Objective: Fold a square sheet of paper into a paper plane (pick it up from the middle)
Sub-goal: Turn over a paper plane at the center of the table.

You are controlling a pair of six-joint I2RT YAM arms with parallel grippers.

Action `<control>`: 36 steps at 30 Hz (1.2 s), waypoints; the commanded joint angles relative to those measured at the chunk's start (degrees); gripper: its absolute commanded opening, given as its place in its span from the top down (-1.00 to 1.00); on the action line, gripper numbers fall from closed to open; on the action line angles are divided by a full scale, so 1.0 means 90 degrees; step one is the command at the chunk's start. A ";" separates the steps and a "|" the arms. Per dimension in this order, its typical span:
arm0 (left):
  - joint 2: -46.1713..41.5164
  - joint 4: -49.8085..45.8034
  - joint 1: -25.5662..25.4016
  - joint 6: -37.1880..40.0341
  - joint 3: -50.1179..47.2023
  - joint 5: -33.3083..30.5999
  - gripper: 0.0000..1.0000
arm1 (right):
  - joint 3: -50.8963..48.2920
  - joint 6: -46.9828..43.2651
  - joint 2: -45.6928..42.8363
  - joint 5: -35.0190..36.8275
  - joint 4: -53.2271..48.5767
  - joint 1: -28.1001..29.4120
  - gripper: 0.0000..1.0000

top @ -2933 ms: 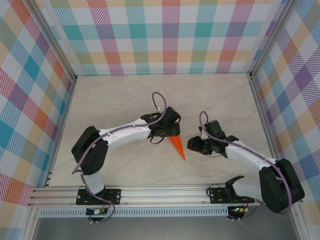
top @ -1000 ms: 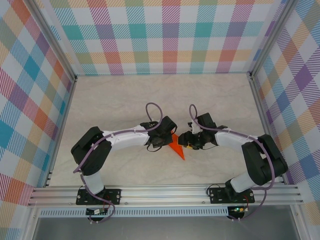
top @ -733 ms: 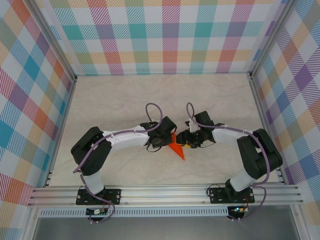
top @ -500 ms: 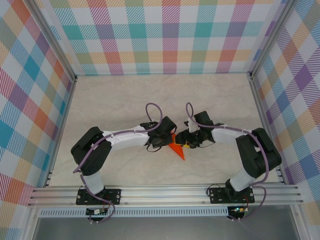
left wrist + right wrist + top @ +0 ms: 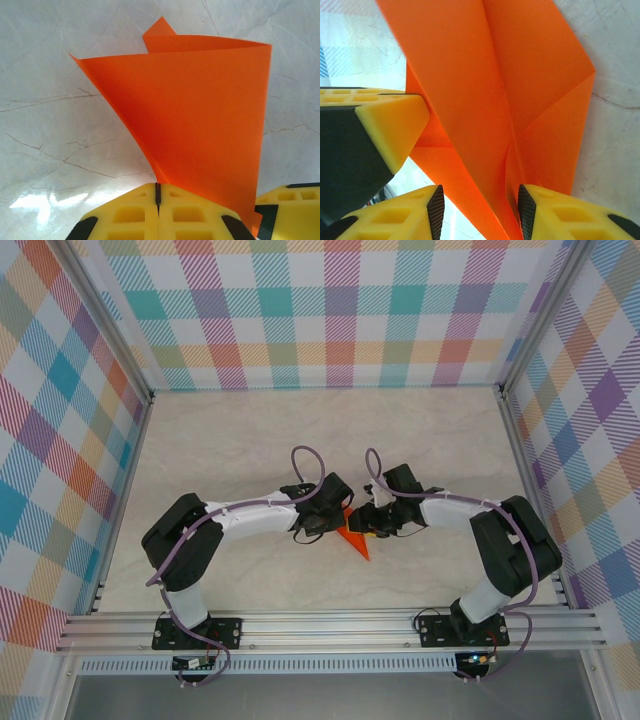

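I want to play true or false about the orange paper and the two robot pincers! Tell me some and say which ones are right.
1. The paper is orange. True.
2. The left pincer is pinched shut on the paper. True.
3. The paper is a flat, unfolded square. False: it is folded, with creases and a pointed end.
4. The right pincer is far away from the paper. False: its fingers stand apart with the paper between them.

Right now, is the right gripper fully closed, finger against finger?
No, the right gripper is open, with the folded orange paper passing between its fingers.
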 commanded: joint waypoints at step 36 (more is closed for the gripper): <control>-0.0326 0.0156 0.0048 0.0200 -0.0114 0.0154 0.91 | 0.0238 -0.0708 0.0169 0.1258 -0.0521 0.0567 0.65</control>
